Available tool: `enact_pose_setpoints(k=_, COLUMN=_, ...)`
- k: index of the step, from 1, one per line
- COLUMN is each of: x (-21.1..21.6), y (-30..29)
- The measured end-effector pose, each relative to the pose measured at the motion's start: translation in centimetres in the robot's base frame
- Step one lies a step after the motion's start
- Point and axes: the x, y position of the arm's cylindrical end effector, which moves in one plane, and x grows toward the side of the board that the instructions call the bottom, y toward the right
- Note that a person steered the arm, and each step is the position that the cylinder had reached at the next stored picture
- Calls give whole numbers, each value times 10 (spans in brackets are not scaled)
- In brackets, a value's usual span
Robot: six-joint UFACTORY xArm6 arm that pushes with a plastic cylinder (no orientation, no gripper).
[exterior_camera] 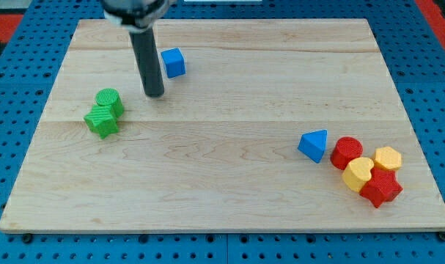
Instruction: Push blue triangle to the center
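Note:
The blue triangle (314, 145) lies at the view's right, just left of a cluster of red and yellow blocks. My tip (155, 94) rests on the board at the upper left, far from the triangle. It stands just below and left of a blue cube (174, 62) and right of the green blocks. The rod (145, 55) rises from the tip toward the view's top.
A green cylinder (108, 100) and a green star-shaped block (102, 121) touch at the left. At the right sit a red cylinder (346, 152), a yellow heart-shaped block, a yellow hexagon (388, 158) and a red star-shaped block (381, 188). The wooden board (222, 198) lies on a blue pegboard.

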Motion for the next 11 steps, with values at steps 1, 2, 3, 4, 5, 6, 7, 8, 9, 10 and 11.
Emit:
enact_pose_setpoints(k=1, x=63, y=48)
enact_pose_setpoints(k=2, x=103, y=129)
enact_pose_setpoints(k=3, x=101, y=142)
enact_pose_setpoints(k=4, x=100, y=139)
enact_pose_setpoints(k=5, x=110, y=155)
enact_pose_setpoints(k=6, x=122, y=187)
enact_pose_setpoints(k=7, x=122, y=232)
enact_pose_setpoints(k=8, x=121, y=260)
enact_pose_setpoints(k=9, x=114, y=260)
enact_pose_setpoints(k=10, x=75, y=275)
enact_pose_setpoints(k=11, x=44, y=271)
